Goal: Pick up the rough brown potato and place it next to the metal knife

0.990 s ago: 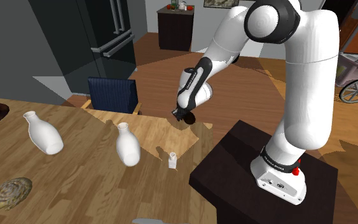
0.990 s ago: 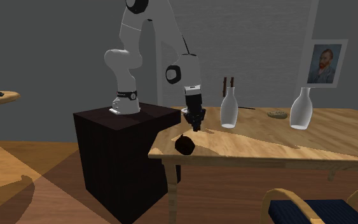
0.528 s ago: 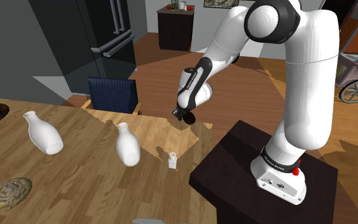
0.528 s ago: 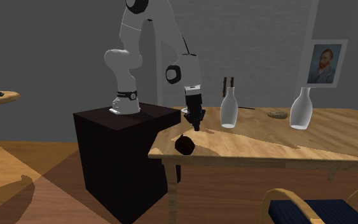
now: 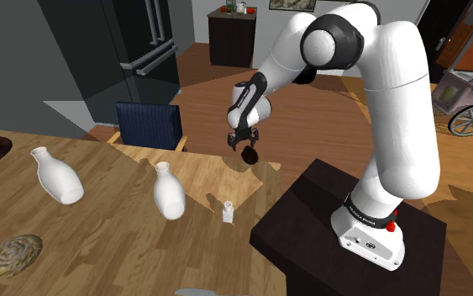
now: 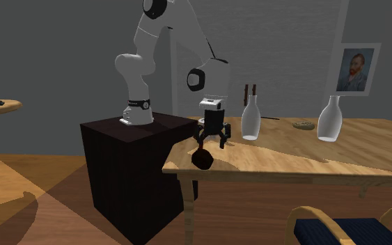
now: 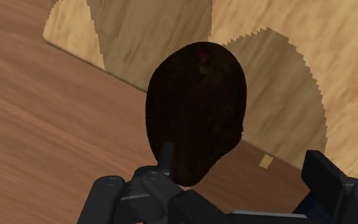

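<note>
1. Wrist view: the jaws stand open, one over the edge of the dark potato (image 7: 196,114), not yet lined up to close on it or gripping.
2. The potato lies at the very corner of the surface (image 6: 292,156), beside the stand (image 6: 128,174), so a clumsy nudge could roll it off.
3. Farther along stands a white bottle (image 6: 250,120), to be steered around.

Potato (image 5: 249,155) sits at an open table (image 5: 100,252) corner — white bottle (image 5: 169,193) and small shaker (image 5: 226,211) stand nearby.
</note>
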Robot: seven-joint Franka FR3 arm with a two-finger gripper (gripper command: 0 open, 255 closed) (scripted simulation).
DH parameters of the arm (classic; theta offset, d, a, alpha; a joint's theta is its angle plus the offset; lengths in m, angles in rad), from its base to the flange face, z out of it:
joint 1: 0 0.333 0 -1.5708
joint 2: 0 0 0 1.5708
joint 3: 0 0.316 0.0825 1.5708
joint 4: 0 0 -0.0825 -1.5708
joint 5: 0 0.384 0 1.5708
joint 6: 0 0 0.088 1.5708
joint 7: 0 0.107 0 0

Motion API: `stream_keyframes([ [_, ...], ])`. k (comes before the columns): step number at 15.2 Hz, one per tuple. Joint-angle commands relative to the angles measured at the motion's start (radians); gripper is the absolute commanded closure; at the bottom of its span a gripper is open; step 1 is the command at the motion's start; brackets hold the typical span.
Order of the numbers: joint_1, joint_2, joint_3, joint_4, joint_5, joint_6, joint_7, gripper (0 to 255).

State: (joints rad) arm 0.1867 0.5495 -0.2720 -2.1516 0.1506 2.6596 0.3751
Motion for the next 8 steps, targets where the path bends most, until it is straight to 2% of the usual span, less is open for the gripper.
stream_keyframes([
  [1, 0.000, 0.057, -0.044, 0.100, 0.009, -0.120, 0.095, 0],
  [3, -0.010, 0.095, -0.071, 0.163, 0.019, -0.198, 0.155, 0],
  [8, -0.028, 0.147, -0.053, 0.168, 0.036, -0.150, 0.143, 0],
])
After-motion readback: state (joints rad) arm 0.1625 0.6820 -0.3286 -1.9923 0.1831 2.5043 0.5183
